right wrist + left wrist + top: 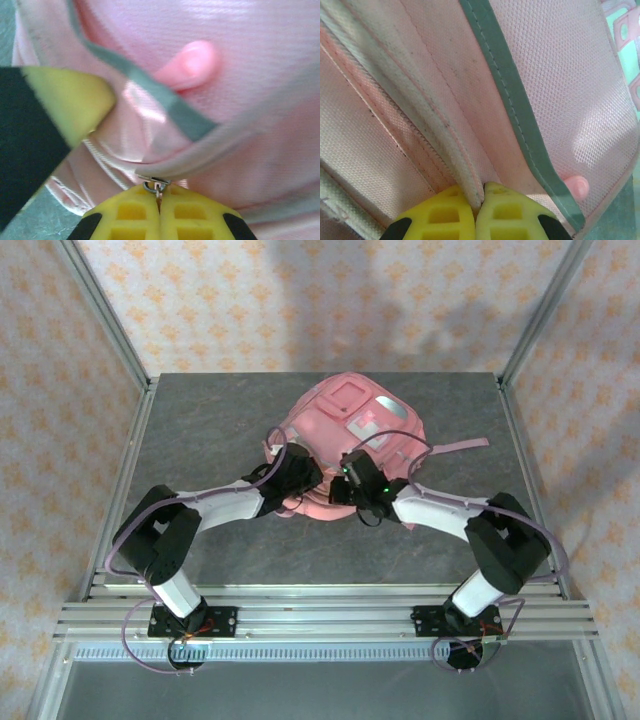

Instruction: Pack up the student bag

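Note:
The student bag (345, 425) is a pink backpack lying in the middle of the table. Both grippers meet at its near edge. My left gripper (303, 480) is shut on the bag's white zip edge (435, 130), its yellow fingertips (495, 210) pinching the fabric beside the grey-green trim (512, 107). My right gripper (160, 195) is shut on the small metal zip pull (156, 185) at the end of the bag's opening. The left gripper's yellow and black finger (65, 105) shows close by in the right wrist view. A small rounded pink tab (195, 62) pokes out under the trim.
The grey table (200, 430) is framed by metal posts and patterned walls. A pink strap (455, 446) trails from the bag toward the right. Both arms angle inward from their bases on the near rail (320, 618).

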